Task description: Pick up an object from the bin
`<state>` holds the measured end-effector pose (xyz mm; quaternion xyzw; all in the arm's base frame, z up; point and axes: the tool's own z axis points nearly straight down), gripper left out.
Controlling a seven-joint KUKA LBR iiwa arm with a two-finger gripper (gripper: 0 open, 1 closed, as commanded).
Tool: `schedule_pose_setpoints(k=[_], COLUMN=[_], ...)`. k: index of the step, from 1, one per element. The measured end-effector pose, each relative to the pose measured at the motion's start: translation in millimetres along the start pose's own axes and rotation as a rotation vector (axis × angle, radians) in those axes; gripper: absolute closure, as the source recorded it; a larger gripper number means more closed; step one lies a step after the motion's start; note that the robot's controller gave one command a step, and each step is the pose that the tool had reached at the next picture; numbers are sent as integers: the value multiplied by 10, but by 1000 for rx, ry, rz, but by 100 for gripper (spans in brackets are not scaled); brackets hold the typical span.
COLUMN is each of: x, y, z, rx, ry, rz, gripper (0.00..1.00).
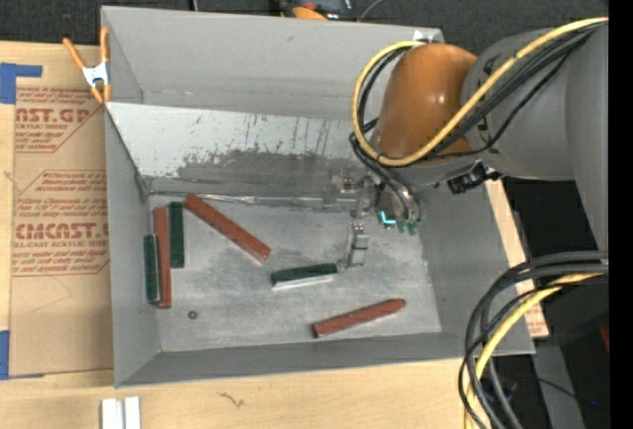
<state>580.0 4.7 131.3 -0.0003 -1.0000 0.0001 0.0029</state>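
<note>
Since nothing is lifted yet, your whole pick remains: the dark green stick (304, 275) lies just beside the gripper (355, 254), whose grip you cannot tell released or clenched.

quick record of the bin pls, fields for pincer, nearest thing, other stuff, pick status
bin: grey metal bin
pincer: low over the floor, right of centre
nearest thing: dark green stick, flat, just left of the pincer; contact cannot be told
other things: slanted red-brown stick left of centre; lower red-brown stick near the bottom wall; three sticks side by side along the left wall
pick status: nothing lifted, all sticks lie on the floor
</note>
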Motion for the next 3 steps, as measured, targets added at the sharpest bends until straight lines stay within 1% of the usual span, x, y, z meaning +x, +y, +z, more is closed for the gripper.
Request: schedule_pose_setpoints(k=[1, 2, 3], x=[537, 498, 322], y=[149, 146, 216], z=[660, 615, -901], rx=[0, 0, 0], ry=[3, -6, -16], rz=[-34, -33, -88], gripper=[0, 100, 100])
